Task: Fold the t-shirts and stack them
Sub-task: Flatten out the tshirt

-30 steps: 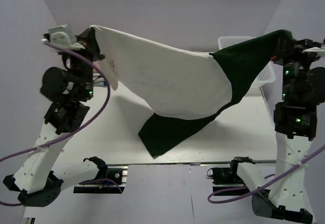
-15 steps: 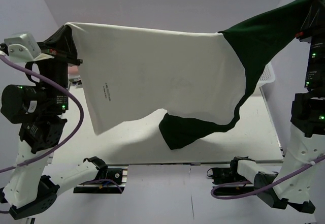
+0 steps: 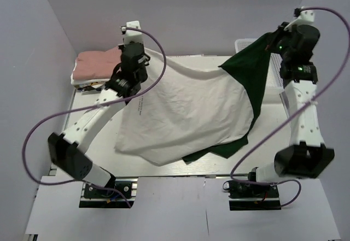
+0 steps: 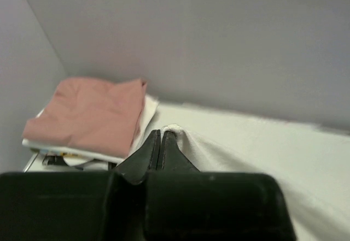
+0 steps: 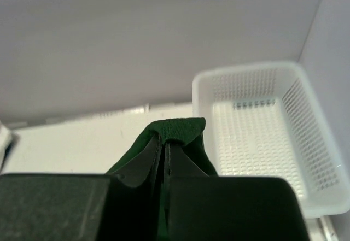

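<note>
A cream-white t-shirt (image 3: 186,110) with dark green sleeves (image 3: 249,74) hangs spread between both grippers at the far side, its lower part lying on the table. My left gripper (image 3: 143,60) is shut on the shirt's cream edge (image 4: 174,130). My right gripper (image 3: 270,43) is shut on the dark green cloth (image 5: 176,127). A folded dusty pink shirt (image 3: 95,63) lies on a white one at the far left; it also shows in the left wrist view (image 4: 90,112).
A white plastic mesh basket (image 3: 285,77) stands at the far right, partly behind the green cloth; its inside shows in the right wrist view (image 5: 257,126). Grey walls close in the back and both sides. The table's front edge (image 3: 180,176) runs above the arm bases.
Both arms have reached far forward and down. The shirt, held high and stretched toward the camera before, is now lowered with its lower part draped on the table.
</note>
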Available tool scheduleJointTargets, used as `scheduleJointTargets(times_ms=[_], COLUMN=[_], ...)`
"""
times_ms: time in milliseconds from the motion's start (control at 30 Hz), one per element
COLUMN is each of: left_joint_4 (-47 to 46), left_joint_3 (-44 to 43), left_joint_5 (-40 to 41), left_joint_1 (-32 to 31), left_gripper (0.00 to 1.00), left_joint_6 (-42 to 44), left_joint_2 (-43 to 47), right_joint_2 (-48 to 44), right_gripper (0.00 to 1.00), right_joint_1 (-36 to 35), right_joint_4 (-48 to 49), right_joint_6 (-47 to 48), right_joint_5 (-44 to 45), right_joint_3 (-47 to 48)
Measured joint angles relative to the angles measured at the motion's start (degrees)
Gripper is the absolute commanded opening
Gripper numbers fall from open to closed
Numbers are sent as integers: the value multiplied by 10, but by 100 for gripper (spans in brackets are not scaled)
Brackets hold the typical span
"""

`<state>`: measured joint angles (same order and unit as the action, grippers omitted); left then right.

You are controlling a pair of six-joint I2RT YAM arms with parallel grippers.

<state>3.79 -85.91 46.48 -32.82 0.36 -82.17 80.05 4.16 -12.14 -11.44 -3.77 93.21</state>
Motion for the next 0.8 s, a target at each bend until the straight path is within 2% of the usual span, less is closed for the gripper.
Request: scheduleJointTargets(times_ms=[133, 233, 333, 400, 467, 500, 567, 800], left_joint_4=[34, 55, 90, 101, 105, 100, 81, -28], left_joint_3=[-10, -72, -252, -400, -499, -508, -482, -176], left_joint_5=[-20, -42, -69, -90, -114, -125, -145, -181], left_joint_1=[45, 79, 106, 119, 129, 131, 134, 132], left_gripper=[0, 0, 0, 0, 0, 0, 0, 0], left_joint_6=[-36, -44, -44, -42, -38, -36, -33, -32], left_joint_2=[-87, -153, -258, -331, -365, -361, -320, -49], right_joint_2=[87, 177, 303, 370, 368, 355, 308, 114], right_gripper=[0, 0, 0, 0, 0, 0, 0, 0], right_joint_1=[-13, -26, -36, -38, -37, -36, -33, -23], right_joint_4=[-2, -29, -50, -20, 37, 71, 111, 173], right_joint_6=[2, 5, 1, -6, -16, -20, -28, -10], right_joint_5=[-26, -39, -41, -31, -13, -4, 11, -22], right_joint_3=[11, 110, 310, 431, 433, 416, 370, 235])
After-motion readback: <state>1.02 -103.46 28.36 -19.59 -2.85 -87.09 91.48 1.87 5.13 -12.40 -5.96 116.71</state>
